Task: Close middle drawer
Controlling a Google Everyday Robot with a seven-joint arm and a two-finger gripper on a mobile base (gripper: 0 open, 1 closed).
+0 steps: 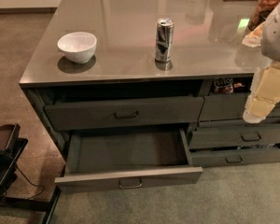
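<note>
Grey-brown middle drawer (130, 155) is sitting pulled out; cream gripper (255, 110) is hanging far right, fully open.

Middle drawer (130, 175): I see it pulled far out at lower centre of the frame, its bare grey inside showing and a metal loop handle (130, 184) on its front.
Drawer above (123, 112): front sits back under the counter's edge.
Counter (130, 8): white bowl (77, 46) at upper left, upright can (164, 40) near the middle, well apart.
Gripper (255, 112): at my right edge, in front of the right-hand drawers (242, 136).
</note>
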